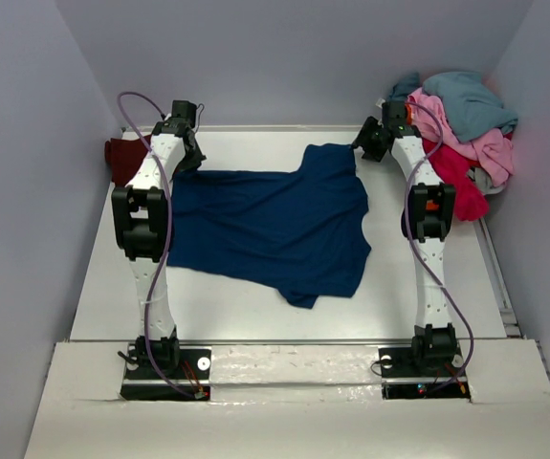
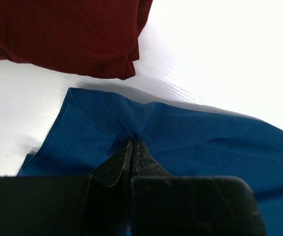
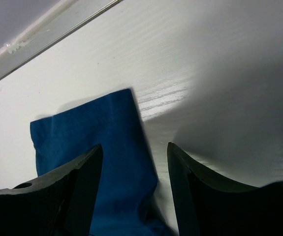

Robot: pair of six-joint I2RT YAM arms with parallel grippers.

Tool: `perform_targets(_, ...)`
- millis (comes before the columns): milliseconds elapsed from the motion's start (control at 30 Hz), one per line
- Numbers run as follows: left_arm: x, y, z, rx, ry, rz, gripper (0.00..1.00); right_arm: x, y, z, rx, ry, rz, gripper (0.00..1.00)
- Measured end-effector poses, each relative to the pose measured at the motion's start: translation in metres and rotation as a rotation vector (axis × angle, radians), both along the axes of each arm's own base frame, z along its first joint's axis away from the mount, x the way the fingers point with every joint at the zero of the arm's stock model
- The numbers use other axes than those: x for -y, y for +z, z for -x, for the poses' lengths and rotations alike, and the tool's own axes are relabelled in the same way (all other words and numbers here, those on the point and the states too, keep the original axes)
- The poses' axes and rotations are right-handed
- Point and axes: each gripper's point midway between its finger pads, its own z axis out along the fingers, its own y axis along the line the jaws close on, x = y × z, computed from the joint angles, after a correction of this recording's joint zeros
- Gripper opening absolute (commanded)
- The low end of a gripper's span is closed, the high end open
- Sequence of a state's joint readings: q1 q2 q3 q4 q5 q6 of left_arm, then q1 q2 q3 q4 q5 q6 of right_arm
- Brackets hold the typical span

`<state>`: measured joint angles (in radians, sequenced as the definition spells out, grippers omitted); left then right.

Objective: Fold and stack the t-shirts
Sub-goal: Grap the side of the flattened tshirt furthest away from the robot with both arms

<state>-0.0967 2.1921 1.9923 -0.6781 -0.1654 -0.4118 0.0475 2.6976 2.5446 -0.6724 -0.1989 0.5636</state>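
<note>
Currently the left gripper (image 2: 133,146) is clamped tight on the navy t-shirt (image 1: 275,229), and the cloth puckers right at its tips. The shirt's edge runs just ahead of the fingers. A maroon t-shirt (image 2: 62,34) lies further ahead and to the tips' left, near the navy edge but apart from it.

The right gripper (image 3: 134,147) has its jaws apart with nothing pinched. A navy corner, probably a sleeve, lies flat on the table (image 3: 220,73) below and between the jaws, more toward its left finger. A pile of t-shirts (image 1: 466,124) sits off to that gripper's right.

My read of the step: get both far corners held before folding. To do it well:
- The right gripper shifts slightly left so the corner is centred.
- It drops straight down until the fingers straddle the cloth edge, then closes without scraping the table.
- The left gripper holds firm and doesn't tug until the right has its bite, or the cloth may slide out from under the open jaws.
- Both then lift evenly with the edge taut between them.
- The left gripper's path stays off the maroon shirt.

The navy shirt is spread out and not yet folded.
</note>
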Motion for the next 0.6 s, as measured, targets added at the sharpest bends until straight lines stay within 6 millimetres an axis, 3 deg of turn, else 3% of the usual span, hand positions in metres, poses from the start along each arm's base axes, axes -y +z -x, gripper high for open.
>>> perform_targets(400, 0.0, 0.002, 0.0, 0.004, 0.0, 0.001, 0.06, -0.014, 0.002, -0.002, 0.013, 0.007, -0.022, 0.58)
perform_targets(600, 0.0, 0.002, 0.0, 0.003, -0.001, 0.002, 0.06, -0.07, -0.004, 0.018, -0.047, 0.102, -0.115, 0.58)
